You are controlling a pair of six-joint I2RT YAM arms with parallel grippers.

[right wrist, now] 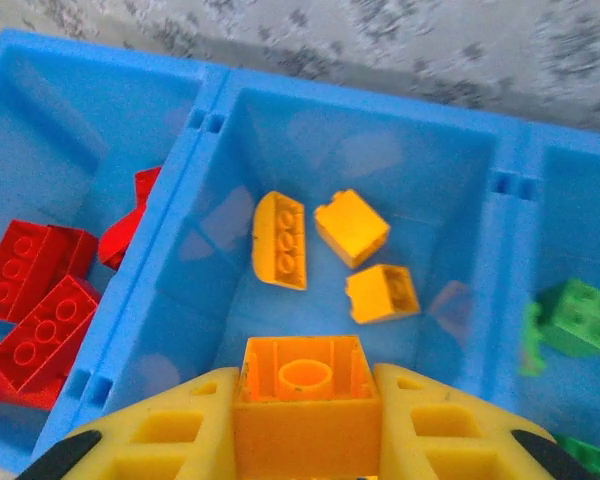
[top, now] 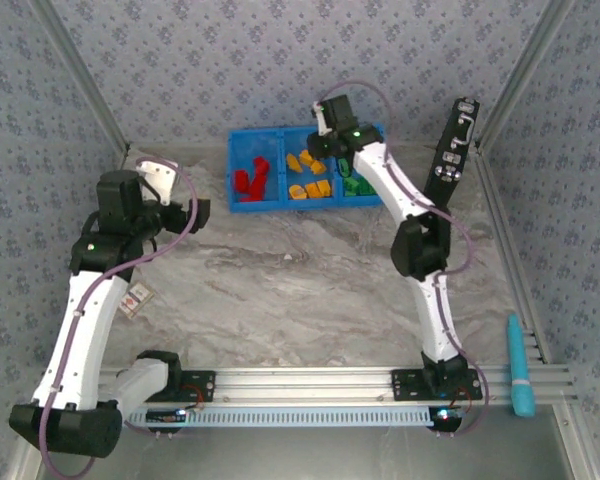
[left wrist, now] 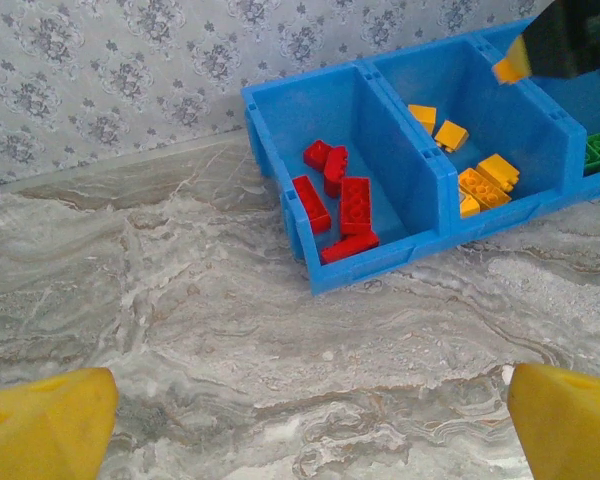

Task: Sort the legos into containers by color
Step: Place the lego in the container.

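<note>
Overhead: a blue bin (top: pixel 232 170) sits at the counter's (top: pixel 280 270) far edge. It holds red legos (top: pixel 250 182) in its left compartment, orange-yellow legos (top: pixel 308 175) in the middle and green legos (top: pixel 358 185) on the right. The right claw (top: pixel 328 125) reaches over the middle compartment. The left claw (top: pixel 192 215) hangs near the left edge.

Left wrist: its jaws stand wide and empty above bare counter, out of the way.

Right wrist: the right claw pinches an orange-yellow brick (right wrist: pixel 305 385) above the matching bricks, apparently to drop it there.
</note>
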